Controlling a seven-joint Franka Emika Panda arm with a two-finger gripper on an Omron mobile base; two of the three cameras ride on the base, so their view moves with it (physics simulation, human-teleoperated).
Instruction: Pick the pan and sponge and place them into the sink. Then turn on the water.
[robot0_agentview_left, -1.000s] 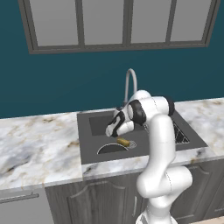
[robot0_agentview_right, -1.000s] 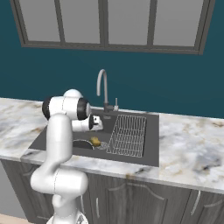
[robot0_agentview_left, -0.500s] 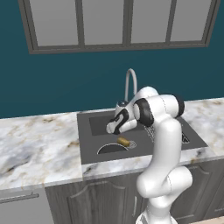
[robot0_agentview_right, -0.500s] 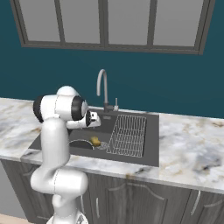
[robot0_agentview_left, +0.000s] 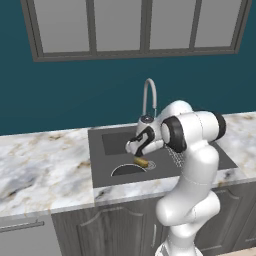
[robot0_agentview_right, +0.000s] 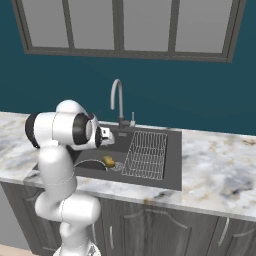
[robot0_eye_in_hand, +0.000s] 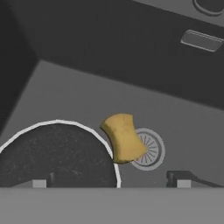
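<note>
The black pan (robot0_eye_in_hand: 57, 155) with its pale rim lies flat on the floor of the dark grey sink (robot0_agentview_left: 105, 142), at its front left. The yellow-brown sponge (robot0_eye_in_hand: 124, 138) rests beside the pan, partly over the round drain (robot0_eye_in_hand: 151, 148). The pan (robot0_agentview_left: 127, 170) and sponge (robot0_agentview_left: 141, 161) also show in the left base view, and again the pan (robot0_agentview_right: 90, 165) and sponge (robot0_agentview_right: 108, 161) in the right base view. My gripper (robot0_agentview_left: 134, 146) hangs open over the basin, a little above the sponge, nothing between its fingers. No stream of water falls from the silver gooseneck faucet (robot0_agentview_left: 149, 97).
A wire rack (robot0_agentview_right: 145, 155) fills the sink's right half. Marbled white countertop (robot0_agentview_left: 45, 160) runs to both sides of the basin. The faucet's dark base (robot0_agentview_right: 121, 121) stands at the back rim, just behind my hand. A window and teal wall lie beyond.
My arm's upper joints have drawn back while the hand stays over the sink. The jaws stayed open. Pan and sponge have not moved.
</note>
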